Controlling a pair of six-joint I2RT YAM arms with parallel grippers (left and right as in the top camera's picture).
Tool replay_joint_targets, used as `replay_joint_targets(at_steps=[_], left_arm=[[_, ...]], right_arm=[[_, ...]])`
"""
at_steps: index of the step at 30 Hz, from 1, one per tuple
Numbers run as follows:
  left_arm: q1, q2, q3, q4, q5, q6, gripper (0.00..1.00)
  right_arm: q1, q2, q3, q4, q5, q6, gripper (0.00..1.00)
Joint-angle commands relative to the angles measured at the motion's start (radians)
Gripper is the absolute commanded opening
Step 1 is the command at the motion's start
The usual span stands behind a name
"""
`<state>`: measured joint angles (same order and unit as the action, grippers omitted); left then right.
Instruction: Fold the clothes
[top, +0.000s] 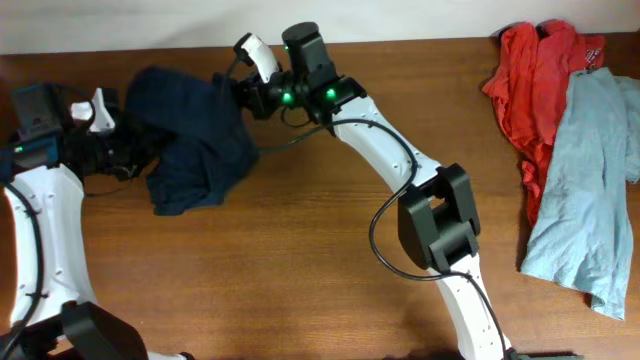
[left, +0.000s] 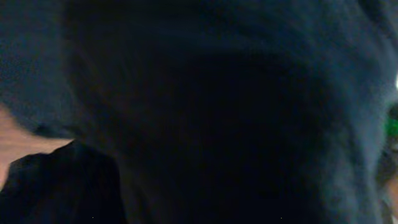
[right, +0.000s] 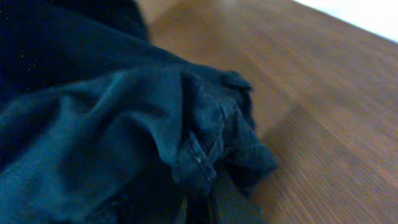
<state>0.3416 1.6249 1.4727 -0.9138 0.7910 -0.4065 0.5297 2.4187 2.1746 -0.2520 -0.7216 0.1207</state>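
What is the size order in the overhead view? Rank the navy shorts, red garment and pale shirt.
1. pale shirt
2-3. navy shorts and red garment: look alike; shorts are bunched, red garment is partly under the shirt.

Overhead view: bright, even lighting; soft shadows on the table (top: 300, 250). Left wrist view: dim, heavily blurred, filled by the shorts (left: 217, 93); right wrist view: slightly soft.

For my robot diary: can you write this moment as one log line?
stage: gripping | left gripper: shut on shorts | right gripper: shut on shorts | shorts: bunched, unfolded
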Motion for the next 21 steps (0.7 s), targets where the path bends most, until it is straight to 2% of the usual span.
replay_joint_targets(at_steps=[1, 4, 10, 12, 15, 16, 17, 21], left_arm=[[-0.012, -0.022, 0.018, 0.016, 0.211, 0.077, 0.00], [-0.014, -0.025, 0.018, 0.011, 0.286, 0.124, 0.00], [-0.014, -0.032, 0.018, 0.012, 0.294, 0.125, 0.01], [-0.014, -0.032, 0.018, 0.012, 0.294, 0.125, 0.01], [-0.014, -0.032, 0.018, 0.013, 0.307, 0.125, 0.01], [-0.014, -0.032, 0.018, 0.019, 0.340, 0.124, 0.01], [-0.013, -0.032, 0.018, 0.026, 0.360, 0.124, 0.01], [0.000, -0.032, 0.018, 0.099, 0.425, 0.086, 0.01]], right_arm=[[0.013, -0.008, 0.008, -0.014, 0.185, 0.035, 0.04], [-0.002, 0.002, 0.008, -0.020, 0.235, 0.090, 0.04], [-0.064, 0.004, 0.008, 0.019, 0.215, 0.184, 0.06], [-0.084, 0.004, 0.008, 0.047, 0.165, 0.212, 0.21], [-0.118, 0.002, 0.009, 0.113, 0.068, 0.264, 0.59], [-0.150, 0.000, 0.020, 0.148, 0.008, 0.320, 0.92], [-0.168, -0.002, 0.028, 0.159, -0.021, 0.351, 0.99], [-0.264, -0.006, 0.066, 0.166, -0.172, 0.456, 0.99]])
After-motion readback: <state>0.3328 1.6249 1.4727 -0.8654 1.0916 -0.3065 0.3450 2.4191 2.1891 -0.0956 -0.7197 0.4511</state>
